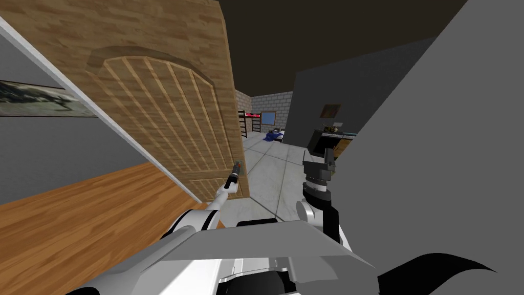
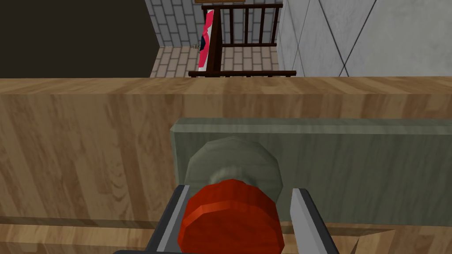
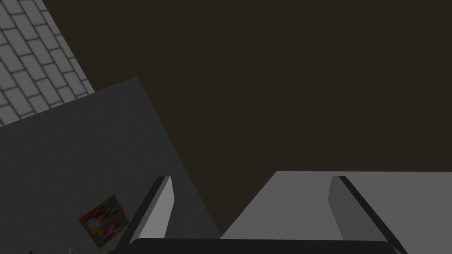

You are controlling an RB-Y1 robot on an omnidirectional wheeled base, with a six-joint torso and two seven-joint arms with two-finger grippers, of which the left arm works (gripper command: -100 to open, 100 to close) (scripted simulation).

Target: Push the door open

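Two thin fingers (image 2: 175, 218) of the left gripper (image 2: 239, 189) stand apart on either side of a red knob (image 2: 231, 220); the claw is open, not clamped; one finger lies against the knob's side and the other stands just clear of it, with a narrow gap showing between them. Behind the knob sits a round grey-green collar (image 2: 234, 161), set on a long grey-green plate (image 2: 335, 169); the plate is fixed flat to the wooden door (image 1: 169, 112).

In the head view the door takes up the upper left and centre of the frame, a plank-grained leaf with an arched, slatted panel; its free edge stands near the middle of the frame, and the left arm reaches up from the lower centre to meet that edge low down, where the knob is. A white strip (image 1: 102, 115) runs slantwise from the upper left down along the door's near side; left of it lie a grey wall with a framed picture (image 1: 41, 100) and a wooden floor (image 1: 77, 225) in the lower left.

Right of the door's edge a pale tiled floor (image 1: 266, 174) runs back to a brick wall (image 1: 274, 102), with a dark bunk bed (image 1: 249, 122) against it.

The right gripper (image 1: 323, 157) is held up at centre right of the head view, well apart from the door; its fingers are spread wide and grip nothing.
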